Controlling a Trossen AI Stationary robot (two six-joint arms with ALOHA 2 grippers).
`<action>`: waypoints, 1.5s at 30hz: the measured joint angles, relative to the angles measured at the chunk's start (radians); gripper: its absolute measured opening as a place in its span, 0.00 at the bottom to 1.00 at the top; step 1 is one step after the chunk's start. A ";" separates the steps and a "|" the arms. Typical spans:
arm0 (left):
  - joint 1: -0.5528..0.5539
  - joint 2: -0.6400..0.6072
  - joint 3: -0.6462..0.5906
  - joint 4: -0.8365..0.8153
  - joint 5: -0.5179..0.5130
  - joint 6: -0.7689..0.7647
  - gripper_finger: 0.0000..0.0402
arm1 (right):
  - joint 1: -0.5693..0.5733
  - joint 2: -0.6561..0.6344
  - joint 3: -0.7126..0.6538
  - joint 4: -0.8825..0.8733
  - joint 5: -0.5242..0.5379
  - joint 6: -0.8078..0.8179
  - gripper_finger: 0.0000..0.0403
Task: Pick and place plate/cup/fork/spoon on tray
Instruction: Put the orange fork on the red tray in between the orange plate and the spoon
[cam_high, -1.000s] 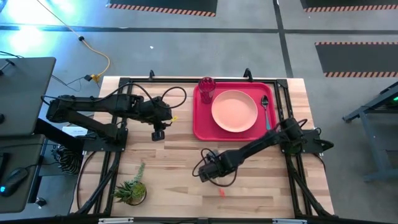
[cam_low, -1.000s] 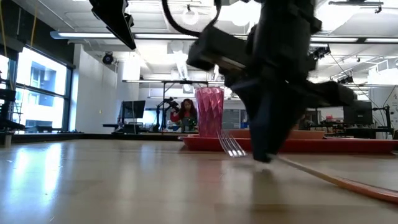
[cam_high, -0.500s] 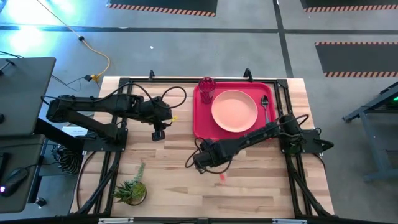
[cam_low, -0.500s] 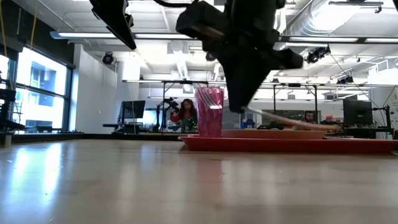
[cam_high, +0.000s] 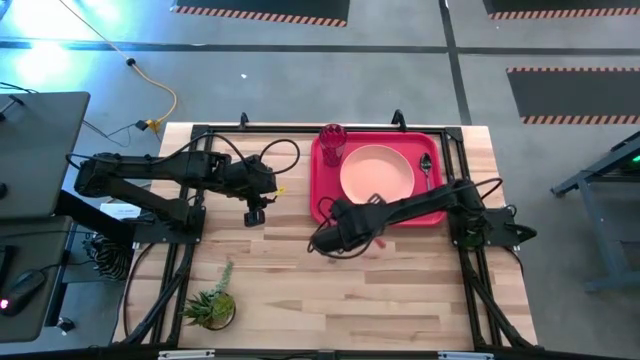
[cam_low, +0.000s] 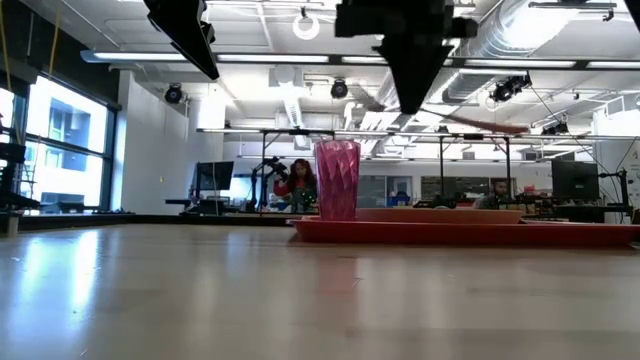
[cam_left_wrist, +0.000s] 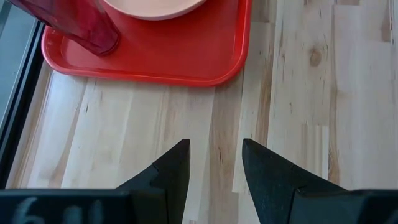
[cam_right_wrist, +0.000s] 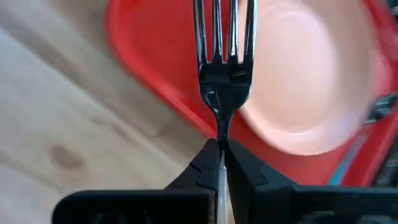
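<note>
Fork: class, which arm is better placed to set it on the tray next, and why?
The right arm. Its tool is already shut on the fork, held near the tray edge. The left tool is open and empty, off to the tray's side.

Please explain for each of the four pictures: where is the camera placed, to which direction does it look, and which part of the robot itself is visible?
High view: above the table, facing straight down; both arms show, the right claw holding the fork near the tray.
Low view: at table-top height, facing level across to the room; arms hang from above, behind them the cup.
Left wrist view: on the left arm, facing past the open left claw to wood.
Right wrist view: on the right arm, facing past its shut fingers to the plate.
Shared: all views show the tray.
</note>
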 joint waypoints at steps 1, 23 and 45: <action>0.000 0.000 0.000 0.000 0.000 0.000 0.34 | -0.003 -0.011 0.001 -0.008 0.018 0.000 0.00; 0.001 0.000 0.000 0.027 -0.072 0.027 0.34 | -0.134 -0.581 -0.544 0.032 0.168 0.149 0.00; 0.062 0.000 0.000 0.175 -0.171 0.045 0.34 | -0.512 -1.155 -1.270 0.541 -0.121 0.098 0.00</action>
